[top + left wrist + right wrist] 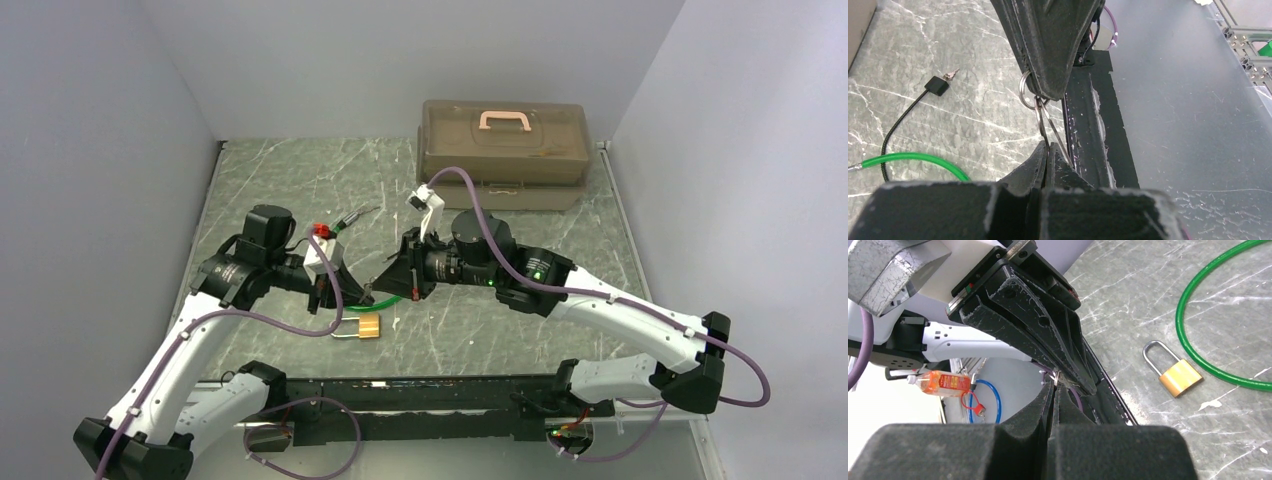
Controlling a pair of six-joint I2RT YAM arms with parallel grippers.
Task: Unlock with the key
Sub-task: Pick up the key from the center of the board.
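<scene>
Meeting tip to tip above the marbled table (300, 180), top view: left gripper (358, 293) and right gripper (382, 285), both closed. The key between them is too small to make out here. Brass padlock (369, 326) lies flat on the table just below the tips, apart from both. Left wrist view: left gripper (1046, 159), jaws pressed together on the lower end of the key (1042, 125), a thin silver blade rising from the fingertips to a key ring (1024, 92). The ring is pinched at the tip of the right gripper (1044, 92), directly above. Green cable (913, 157) lies on the table, left. Right wrist view: right gripper (1054, 392) closed, a sliver of silver metal at its tips, against the left gripper (1087, 387). The padlock (1178, 376) lies well apart, beside the cable (1182, 330).
</scene>
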